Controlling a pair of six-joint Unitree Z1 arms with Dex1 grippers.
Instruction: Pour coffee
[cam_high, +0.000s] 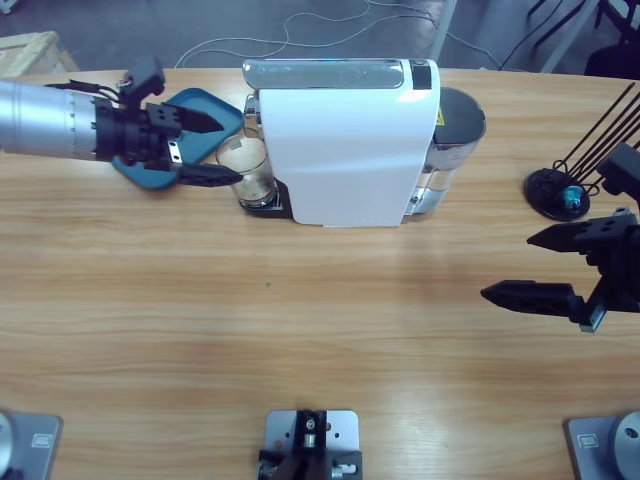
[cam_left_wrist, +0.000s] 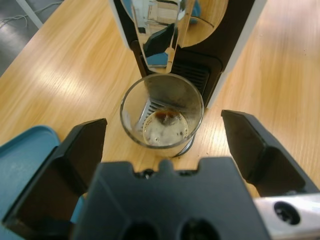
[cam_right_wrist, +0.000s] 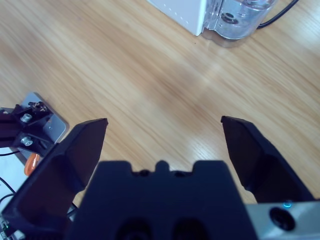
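- Here, at far left, the left gripper (cam_high: 207, 148) is spread wide, holding nothing, above a blue tray (cam_high: 200, 105).
- Directly ahead of its 2 jaws stands the upright glass (cam_left_wrist: 162, 114), under the spout of the white coffee machine (cam_high: 345, 140); the coffee (cam_left_wrist: 166, 127) lies shallow at its bottom.
- At far right, the right gripper (cam_high: 545, 265) is also spread and empty, well apart; the left arm is judged nearer.

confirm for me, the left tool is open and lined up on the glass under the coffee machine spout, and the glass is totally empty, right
Not quite. The left tool is open and lined up on the glass under the coffee machine spout, but the glass is not empty: the left wrist view shows a shallow layer of coffee in its bottom.
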